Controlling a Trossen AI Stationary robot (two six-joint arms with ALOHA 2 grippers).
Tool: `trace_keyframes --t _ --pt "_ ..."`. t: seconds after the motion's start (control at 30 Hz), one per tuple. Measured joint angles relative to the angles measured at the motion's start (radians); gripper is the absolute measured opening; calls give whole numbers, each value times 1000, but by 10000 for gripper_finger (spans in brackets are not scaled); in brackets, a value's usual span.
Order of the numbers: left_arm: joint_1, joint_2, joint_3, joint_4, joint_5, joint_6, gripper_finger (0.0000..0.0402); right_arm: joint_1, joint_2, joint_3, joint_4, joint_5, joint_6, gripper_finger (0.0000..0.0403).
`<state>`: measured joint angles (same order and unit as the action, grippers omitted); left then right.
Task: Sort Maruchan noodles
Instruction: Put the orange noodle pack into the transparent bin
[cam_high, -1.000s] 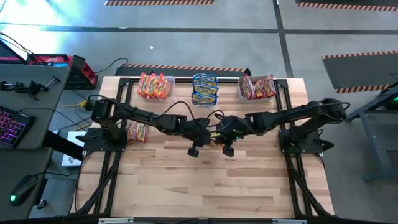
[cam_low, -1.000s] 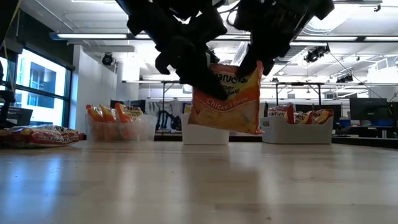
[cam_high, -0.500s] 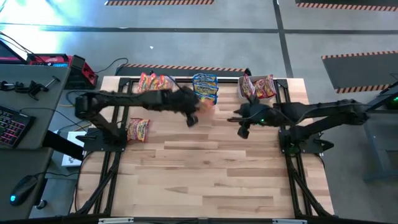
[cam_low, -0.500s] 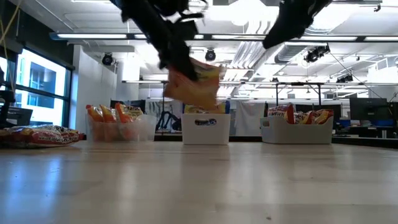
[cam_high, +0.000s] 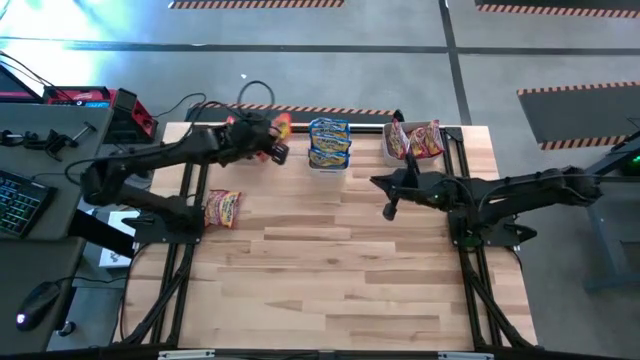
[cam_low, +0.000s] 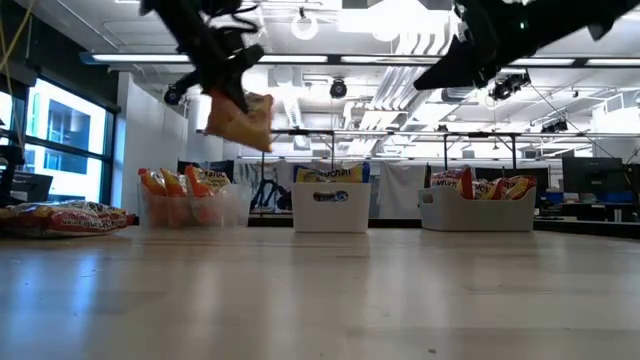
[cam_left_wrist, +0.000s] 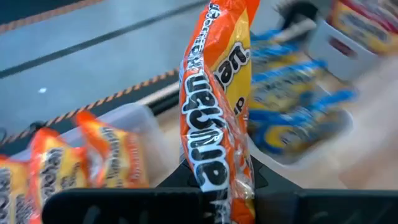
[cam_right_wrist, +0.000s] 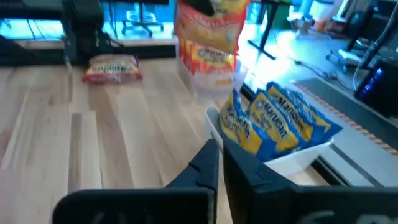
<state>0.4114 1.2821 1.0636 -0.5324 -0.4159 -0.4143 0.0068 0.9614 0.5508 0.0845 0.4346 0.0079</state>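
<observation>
An orange Maruchan noodle packet (cam_left_wrist: 217, 93) is in my left gripper (cam_high: 272, 148), high over the far left clear bin (cam_high: 243, 140), which holds more orange packets. In the low view the packet (cam_low: 240, 118) hangs well above that bin (cam_low: 190, 200). A red packet (cam_high: 221, 208) lies flat on the table's left side. My right gripper (cam_high: 390, 207) hovers shut and empty right of the table's middle; its fingers (cam_right_wrist: 208, 163) show closed together. My left gripper pinches one end of the orange packet (cam_left_wrist: 219, 171) between its two fingers. The packet stands edge-on in the jaws. The fingers slant down toward the far edge. The packet hangs tilted below them (cam_low: 245, 125), lifted clear of the bin and table.
A middle bin (cam_high: 329, 143) at the far edge holds blue-and-yellow packets; a right bin (cam_high: 414, 141) holds red-and-white ones. Bare wooden table spreads from the middle to the near edge. A desk with a keyboard (cam_high: 18, 205) stands beyond the table's left edge.
A second ago both grippers held the orange packet over the table's middle. My right gripper has let go and drawn back toward the right edge. My left gripper has carried the packet up and toward the far left bin, rolling so the packet has turned about.
</observation>
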Motion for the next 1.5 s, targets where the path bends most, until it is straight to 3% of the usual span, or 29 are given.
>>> trace_keyframes --t 0.17,0.37,0.63,1.1,1.5 --pt "59 -48 -177 241 -5 -65 14 -70 -53 -35 42 -96 -11 3" --pt "133 -42 -313 477 -70 -121 14 -84 -60 -36 32 -111 -8 1" --pt "157 -37 -379 536 -92 -185 14 -84 -58 -36 25 -111 -8 0" --pt "179 135 -380 628 -99 -240 14 -84 -58 -36 18 -110 -8 0" --pt "178 142 -380 597 -129 -255 14 -84 -58 -36 1 -110 -8 0"
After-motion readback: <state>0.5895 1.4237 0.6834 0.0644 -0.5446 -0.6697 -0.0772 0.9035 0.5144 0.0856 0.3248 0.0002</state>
